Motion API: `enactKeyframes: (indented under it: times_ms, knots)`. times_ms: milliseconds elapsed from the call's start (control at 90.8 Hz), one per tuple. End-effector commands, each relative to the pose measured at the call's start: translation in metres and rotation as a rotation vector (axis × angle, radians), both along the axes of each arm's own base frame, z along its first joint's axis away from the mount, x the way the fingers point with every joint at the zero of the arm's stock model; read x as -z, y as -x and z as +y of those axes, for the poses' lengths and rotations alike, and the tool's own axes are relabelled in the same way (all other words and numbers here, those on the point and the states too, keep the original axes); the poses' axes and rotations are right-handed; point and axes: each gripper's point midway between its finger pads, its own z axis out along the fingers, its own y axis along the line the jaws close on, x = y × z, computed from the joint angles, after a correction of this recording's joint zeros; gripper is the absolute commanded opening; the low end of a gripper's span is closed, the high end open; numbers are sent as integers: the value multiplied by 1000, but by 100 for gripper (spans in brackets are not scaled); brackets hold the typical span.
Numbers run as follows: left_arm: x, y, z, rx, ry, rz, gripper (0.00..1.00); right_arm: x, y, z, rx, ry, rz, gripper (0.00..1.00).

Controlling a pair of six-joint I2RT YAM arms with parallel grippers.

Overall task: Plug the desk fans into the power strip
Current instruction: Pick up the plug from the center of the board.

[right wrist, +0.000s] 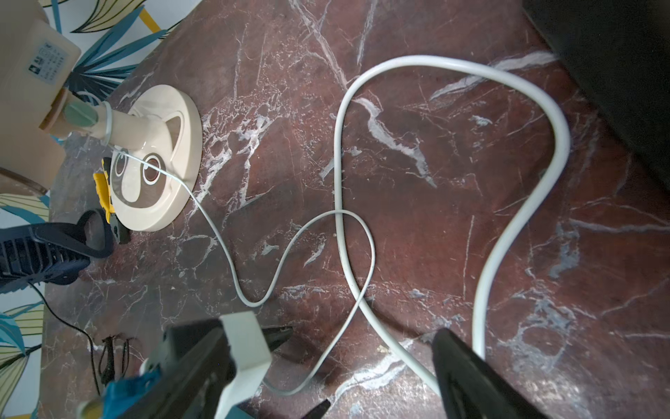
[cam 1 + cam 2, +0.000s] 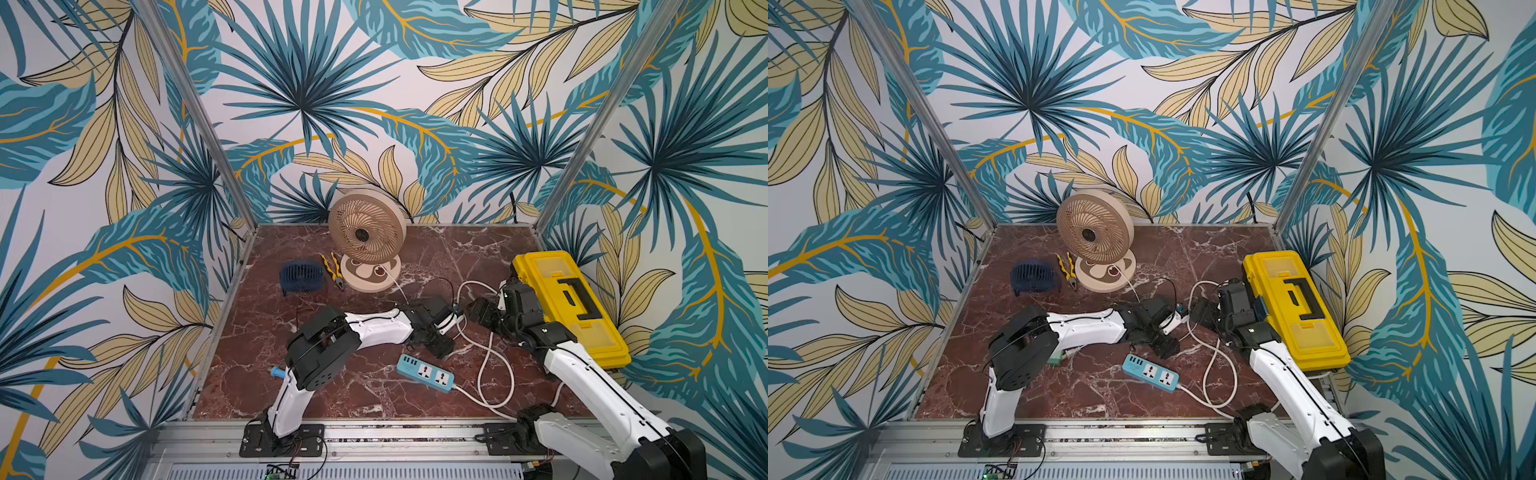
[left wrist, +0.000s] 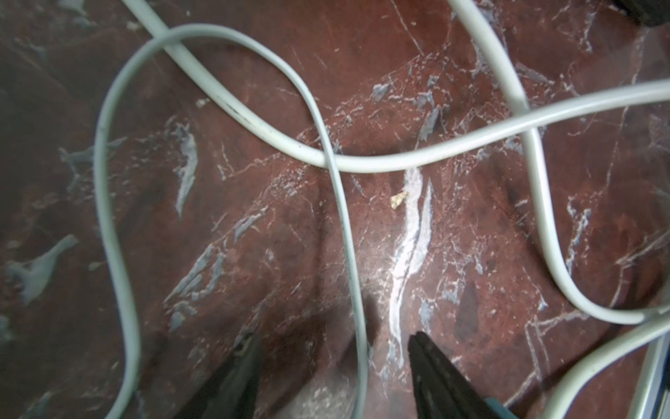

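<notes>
The left gripper (image 3: 333, 337) holds its jaws released astride the thin fan cord (image 3: 340, 217), whose end is hidden; the right gripper (image 1: 364, 332) gapes too.

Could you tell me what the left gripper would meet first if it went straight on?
Probably the thin cord between the jaws of the left gripper, then the tabletop; depth is unclear.
</notes>
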Motion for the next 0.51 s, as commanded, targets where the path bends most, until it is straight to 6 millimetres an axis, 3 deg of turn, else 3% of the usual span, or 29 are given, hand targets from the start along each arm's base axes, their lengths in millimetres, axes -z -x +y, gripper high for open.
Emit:
enactKeyframes:
  times_ms: [0, 165, 308, 496]
  knots:
    - [-2, -7, -10, 14, 6, -18, 52, -1, 6, 1, -11, -25, -29, 82]
    - [-10, -18, -9, -10, -19, -67, 20, -9, 11, 9, -48, -67, -69, 76]
    - [-43, -34, -4, -57, -13, -141, 0, -13, 14, 21, -114, -106, -86, 75]
    - [-107, -71, 24, -204, 36, -217, 0, -16, 15, 42, -229, -176, -101, 78]
